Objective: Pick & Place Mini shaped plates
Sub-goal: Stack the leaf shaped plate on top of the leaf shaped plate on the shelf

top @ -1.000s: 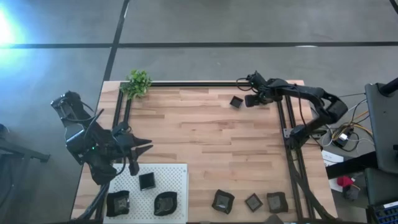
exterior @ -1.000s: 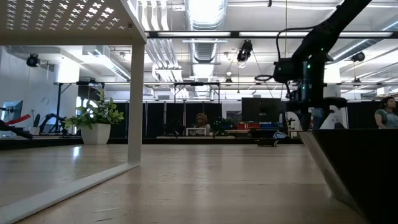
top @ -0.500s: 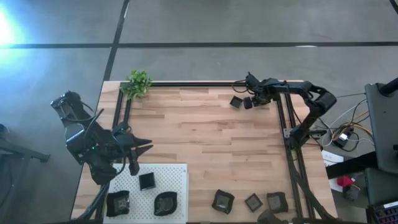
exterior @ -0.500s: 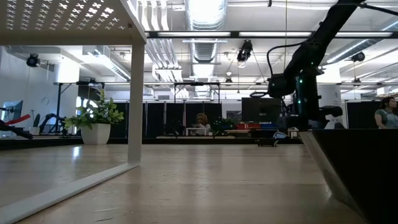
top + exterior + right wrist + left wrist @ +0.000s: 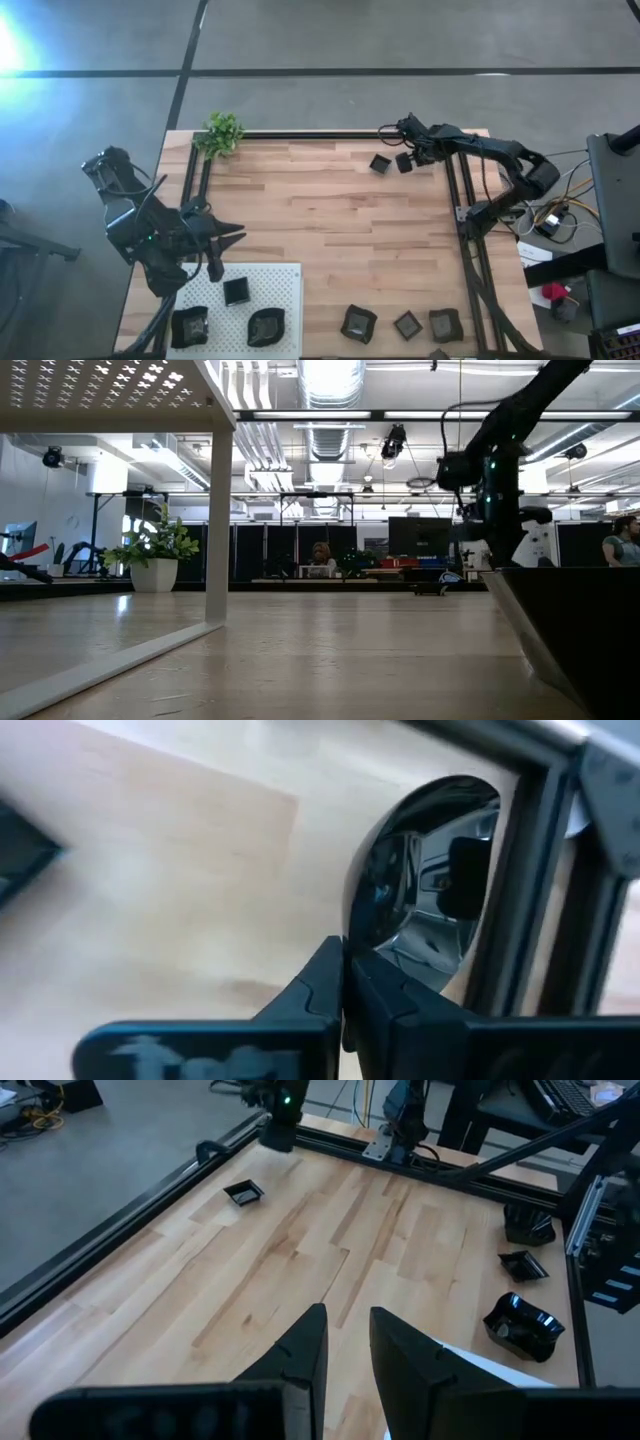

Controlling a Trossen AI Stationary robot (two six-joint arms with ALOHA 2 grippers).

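Gripper on my right arm (image 5: 344, 960) is pinched fully closed with nothing in it, at the far right corner of the table (image 5: 330, 220). It sits just beside the small square plate (image 5: 380, 162) and is not on it. From my wrist, only a dark corner of that plate shows at the frame edge. Dead ahead is a shiny dome (image 5: 425, 870) by the black frame rail (image 5: 450, 195), so I judge I'm aimed past the target.

To do this step well:
- spread the fingers first
- swing toward the plate and away from the rail
- come down with one finger inside the raised rim and one outside, then close on the rim wall
- lift straight up, since the rail is near and a sideways drag could knock it

The plate is dark, square and shallow with a raised rim. It lies flat on the wood, alone, well apart from the others. It looks light and slick, so I expect it may skid if nudged.

Three plates (image 5: 236, 291) already sit on the white perforated board (image 5: 285, 280). More plates (image 5: 407, 324) line the near edge. My left gripper (image 5: 345, 1342) waits by the board, slightly parted and holding nothing. The green plant (image 5: 221, 133) stays clear in the far left corner.
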